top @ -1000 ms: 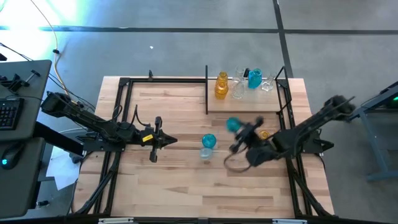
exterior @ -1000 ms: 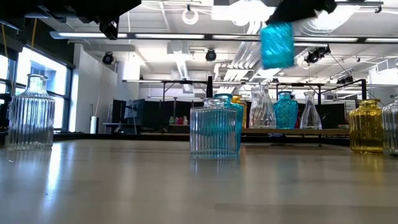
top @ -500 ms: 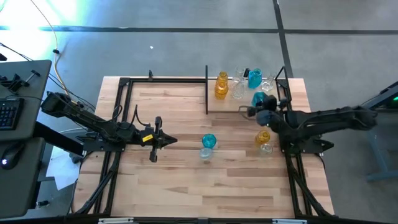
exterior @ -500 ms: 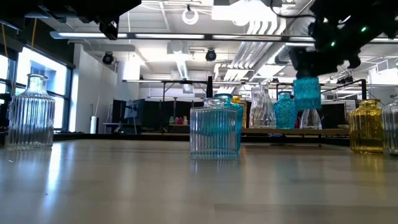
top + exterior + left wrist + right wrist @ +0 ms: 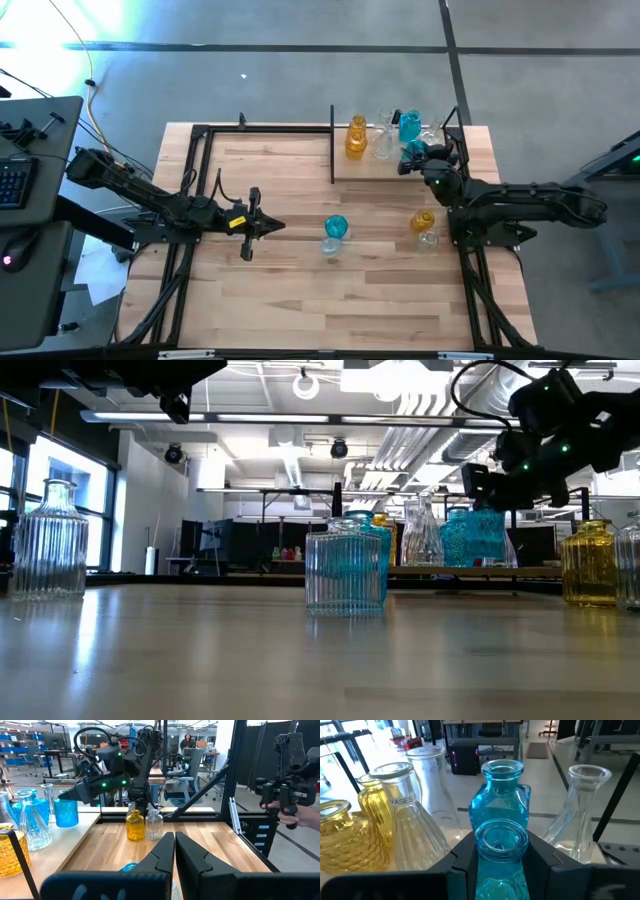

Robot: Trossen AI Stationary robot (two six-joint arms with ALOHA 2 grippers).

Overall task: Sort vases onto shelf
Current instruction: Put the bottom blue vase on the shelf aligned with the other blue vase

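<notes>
My right gripper (image 5: 416,160) is shut on a teal vase (image 5: 501,865) over the right part of the shelf (image 5: 372,172), a light-wood board with a black frame at the table's far right. On the shelf stand two amber vases (image 5: 356,138), two clear ones (image 5: 383,142), a second teal one (image 5: 503,795) and another clear one (image 5: 584,810). A teal vase (image 5: 336,227) and a clear vase (image 5: 331,246) stand mid-table. An amber vase (image 5: 423,219) and a clear vase (image 5: 428,239) stand nearer the right edge. My left gripper (image 5: 275,226) waits shut at mid-left. My right gripper pinches the teal vase just below its mouth (image 5: 479,856), one finger (image 5: 462,857) on each side. The fingers come nearly level from the table's right. The vase stands upright (image 5: 487,536) at shelf height; whether its base rests on the board I cannot tell.
The shelf's black end posts (image 5: 452,118) and frame rail (image 5: 332,145) stand close around the vases. A black frame (image 5: 195,180) borders the tabletop. Beyond the table a person (image 5: 292,815) holds a hand controller.
My right gripper has carried the teal vase from above the table's middle toward the far right, down to the shelf beside the standing vases. The wrist has rolled and tipped up, so the vase now stands upright. The gripper has stayed shut on it.
</notes>
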